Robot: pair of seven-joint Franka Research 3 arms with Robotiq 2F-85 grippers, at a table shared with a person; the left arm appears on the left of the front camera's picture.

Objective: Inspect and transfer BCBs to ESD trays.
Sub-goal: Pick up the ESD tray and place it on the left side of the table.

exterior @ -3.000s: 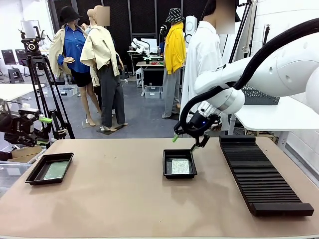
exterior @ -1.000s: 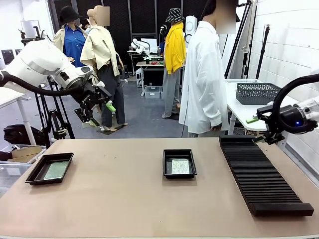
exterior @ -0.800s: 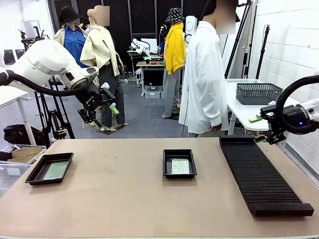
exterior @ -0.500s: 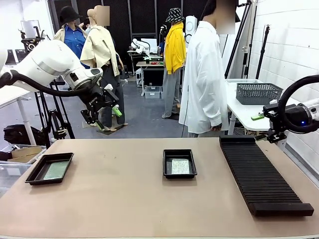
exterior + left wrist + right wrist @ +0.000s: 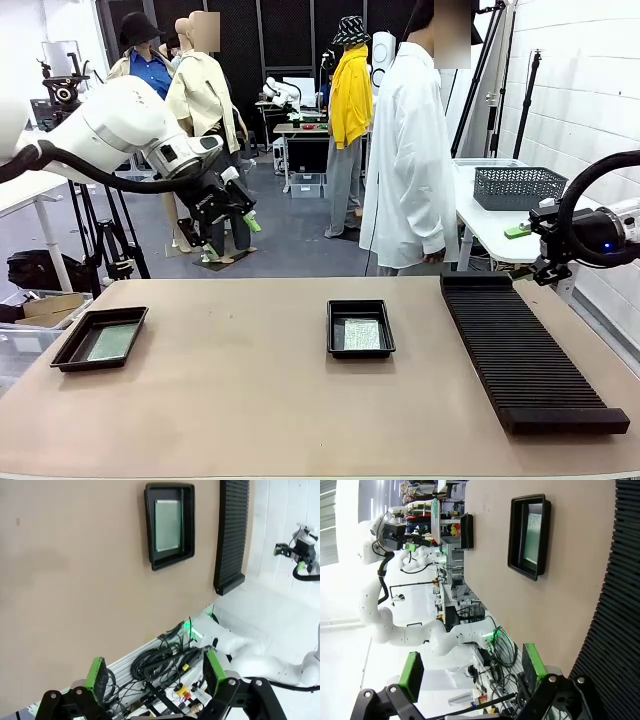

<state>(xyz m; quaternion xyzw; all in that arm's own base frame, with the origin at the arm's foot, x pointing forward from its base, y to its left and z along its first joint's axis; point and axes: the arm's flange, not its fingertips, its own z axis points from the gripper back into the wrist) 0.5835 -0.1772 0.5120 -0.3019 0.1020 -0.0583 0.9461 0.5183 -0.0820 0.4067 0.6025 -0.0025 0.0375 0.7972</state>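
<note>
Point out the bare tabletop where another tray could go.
Bare: the wide stretch between the left ESD tray and the middle ESD tray, plus the whole near edge. Tighter: the strip between the middle tray and the black rack.

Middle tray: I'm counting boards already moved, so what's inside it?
One green board lies flat on the floor of the middle tray. Whether another board sits beneath it cannot be seen.

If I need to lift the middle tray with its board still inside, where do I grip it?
Take the middle tray by its raised flared rim, coming straight down from above on a long side. The tray lies flat on the table, and the board covers most of its floor, so the rim is probably the only graspable edge.
</note>
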